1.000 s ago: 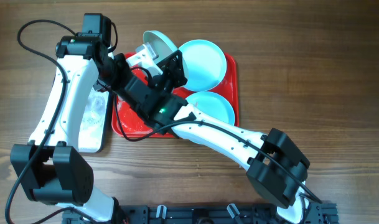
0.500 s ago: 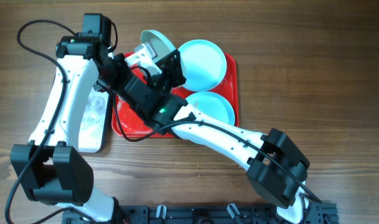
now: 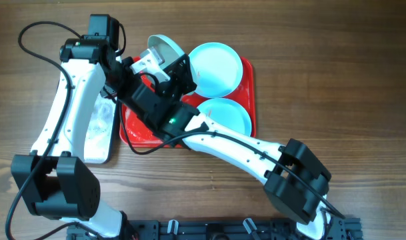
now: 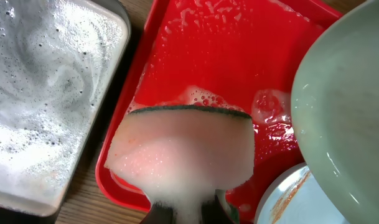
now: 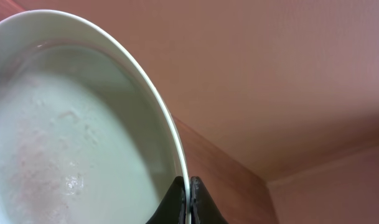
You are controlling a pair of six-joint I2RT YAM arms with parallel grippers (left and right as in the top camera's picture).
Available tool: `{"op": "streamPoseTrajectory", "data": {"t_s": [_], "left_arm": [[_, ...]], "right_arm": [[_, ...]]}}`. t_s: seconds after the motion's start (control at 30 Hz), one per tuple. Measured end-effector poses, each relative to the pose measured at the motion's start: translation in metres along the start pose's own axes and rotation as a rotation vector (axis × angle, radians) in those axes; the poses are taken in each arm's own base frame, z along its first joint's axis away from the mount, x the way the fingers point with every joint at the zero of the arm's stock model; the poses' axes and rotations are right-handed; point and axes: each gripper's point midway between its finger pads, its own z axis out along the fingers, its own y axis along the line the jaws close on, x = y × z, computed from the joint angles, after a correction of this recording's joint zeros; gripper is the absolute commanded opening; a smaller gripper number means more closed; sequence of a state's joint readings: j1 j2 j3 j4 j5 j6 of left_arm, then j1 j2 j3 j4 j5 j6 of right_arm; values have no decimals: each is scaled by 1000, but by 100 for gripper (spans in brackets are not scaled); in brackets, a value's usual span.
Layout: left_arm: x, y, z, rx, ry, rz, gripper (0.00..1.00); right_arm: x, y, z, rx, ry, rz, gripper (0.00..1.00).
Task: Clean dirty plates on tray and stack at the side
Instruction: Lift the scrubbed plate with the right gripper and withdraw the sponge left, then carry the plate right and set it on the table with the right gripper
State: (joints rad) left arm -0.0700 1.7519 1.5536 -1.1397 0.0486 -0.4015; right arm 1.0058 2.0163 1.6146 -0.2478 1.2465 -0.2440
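The wooden table (image 3: 336,80) carries the red tray (image 3: 137,133), and everything else is placed from that. The metal tray (image 4: 46,93) of soapy water sits just beside its left rim. Two plates (image 3: 216,67) (image 3: 229,115) lie flat on the tray's right half; one shows brownish streaks in the left wrist view. The third plate (image 3: 164,48) is tipped up on edge over the tray's far left corner and partly overhangs the rim. The right gripper (image 5: 189,200) is clamped on that plate's rim alone, and the inside looks wet and filmy. The left gripper (image 4: 189,208) is closed on a foamy sponge (image 4: 183,149) low over the tray's wet left half, near the raised plate but apparently not touching it.

The main risk is slip. A thin pinch on a soapy rim could let the plate swivel or drop when the sponge presses it, onto the tray's rim or the table. The arms also cross closely above the tray, so a wide scrub stroke could knock them together.
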Motion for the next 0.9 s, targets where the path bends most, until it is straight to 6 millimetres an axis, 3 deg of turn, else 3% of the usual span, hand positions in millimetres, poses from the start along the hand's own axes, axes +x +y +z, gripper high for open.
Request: {"op": "streamPoseTrajectory", "data": {"t_s": [0.33, 0.7, 0.8, 0.9], "left_arm": [[0, 1, 0, -3, -1, 0, 5], [0, 1, 0, -3, 0, -1, 5], [0, 1, 0, -3, -1, -7, 6], [0, 1, 0, -3, 0, -8, 6]], "right_arm": [[32, 27, 4, -162, 83, -4, 4], [83, 58, 33, -499, 345, 248, 4], [80, 46, 40, -629, 391, 377, 4], [72, 14, 46, -754, 417, 520, 4]]}}
